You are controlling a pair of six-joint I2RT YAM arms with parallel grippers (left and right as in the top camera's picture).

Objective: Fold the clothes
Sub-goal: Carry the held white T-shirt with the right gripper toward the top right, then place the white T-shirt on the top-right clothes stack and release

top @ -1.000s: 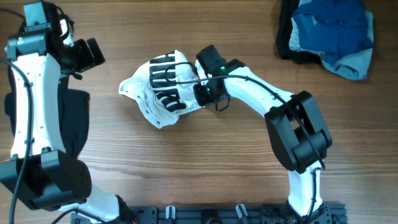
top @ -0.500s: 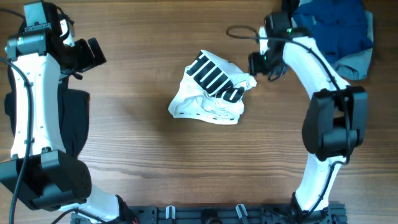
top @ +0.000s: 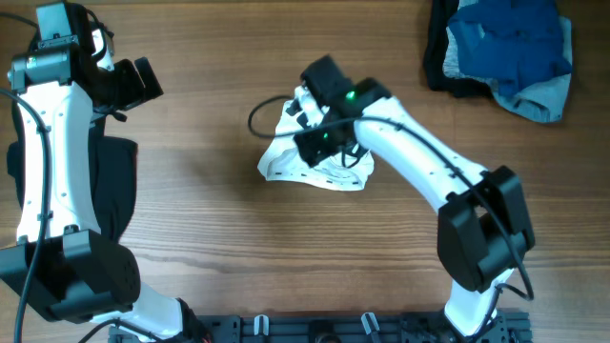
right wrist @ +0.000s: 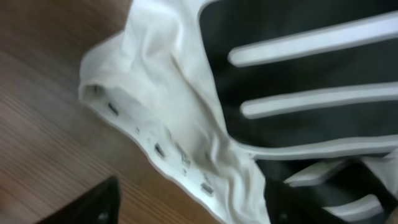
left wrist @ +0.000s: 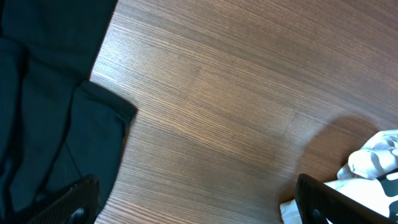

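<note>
White shirt (top: 329,174), black-striped, lies crumpled; its hem marks are unreadable. Right gripper (top: 307,114) hovers over it, jaws apart. Left gripper (top: 148,81) sits aside, jaws apart too.

From overhead the right arm (top: 410,157) is covering much of the white shirt (top: 278,164), and the right wrist view is showing its print (right wrist: 298,93) blurred and running off the edge. The top edge is cutting off the blue clothes (top: 505,43), and the left arm is covering part of the black garment (left wrist: 37,124).
</note>
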